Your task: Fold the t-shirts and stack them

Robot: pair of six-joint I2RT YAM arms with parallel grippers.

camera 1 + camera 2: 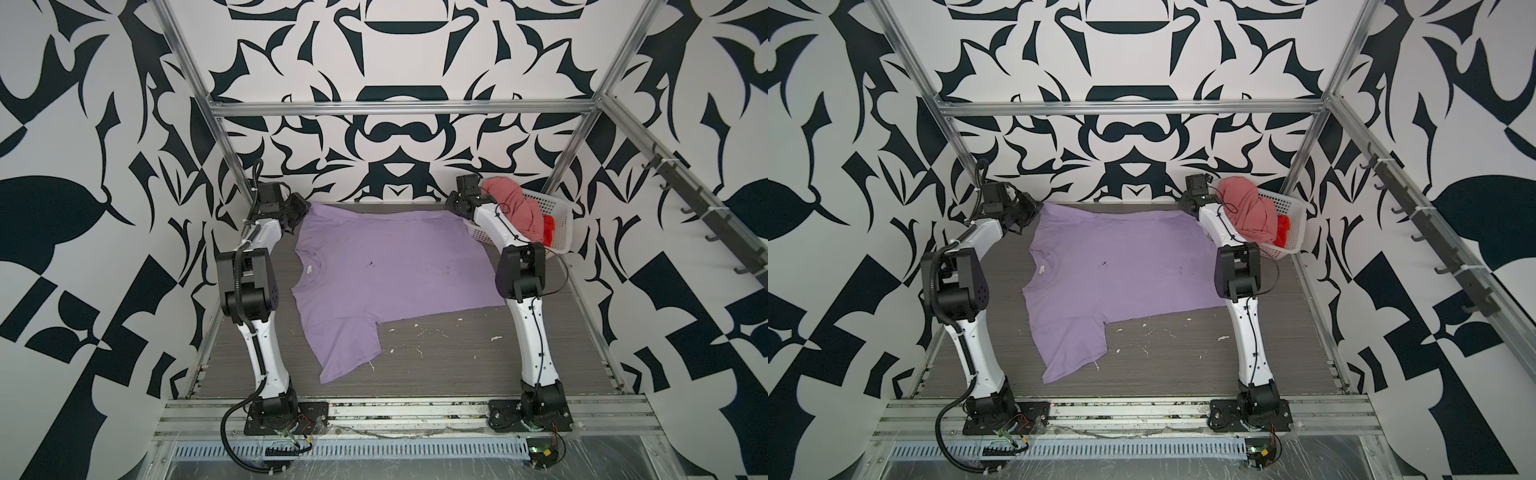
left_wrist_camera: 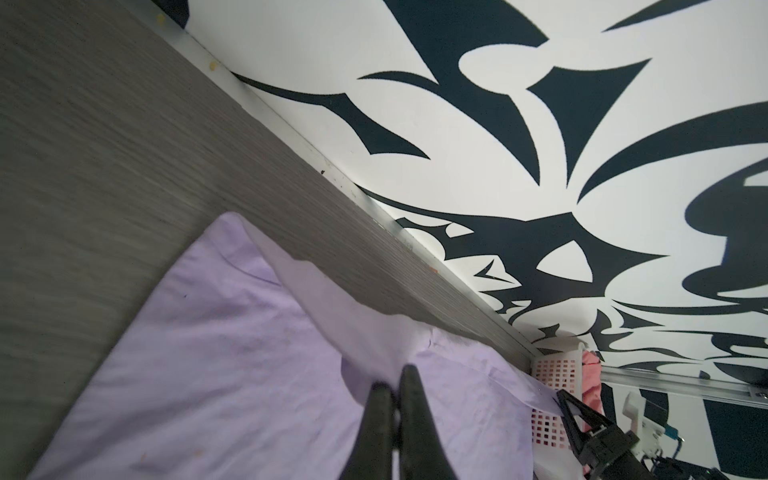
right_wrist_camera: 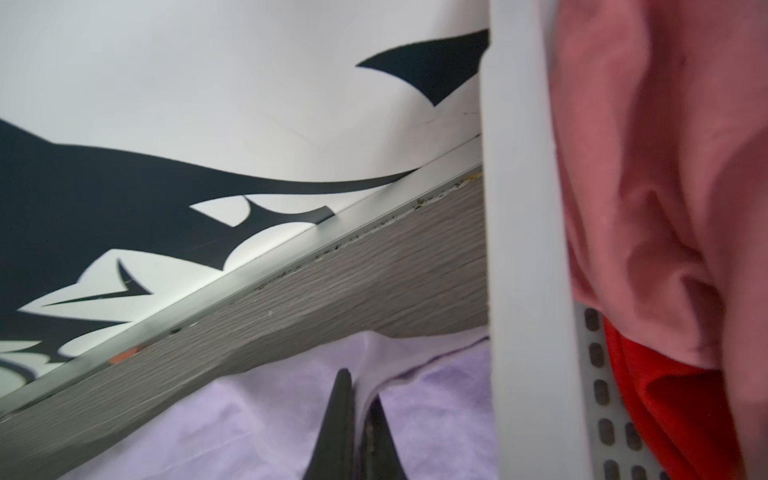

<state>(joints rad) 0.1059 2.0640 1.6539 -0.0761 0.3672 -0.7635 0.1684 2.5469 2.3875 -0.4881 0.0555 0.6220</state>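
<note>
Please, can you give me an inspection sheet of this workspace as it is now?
Surface: grey wood-grain table.
Job's things: lavender t-shirt spread flat; salmon-pink t-shirt and red t-shirt bunched in white perforated basket.
Clutter: small white scraps near the shirt.
End effectors: left end effector and right end effector each shut on the lavender t-shirt's far edge.
Cables: black conduit along left arm, thin wire along right arm.
Surroundings: black-and-white patterned walls, aluminium frame.

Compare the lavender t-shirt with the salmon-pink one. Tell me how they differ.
The lavender t-shirt lies spread nearly flat on the table; the salmon-pink t-shirt sits bunched in the white basket.
The left gripper and right gripper pinch the lavender t-shirt's far edge; nothing holds the salmon-pink t-shirt.
The lavender t-shirt has dark spots; the salmon-pink t-shirt shows none.
Both are soft cloth, not yet folded.
</note>
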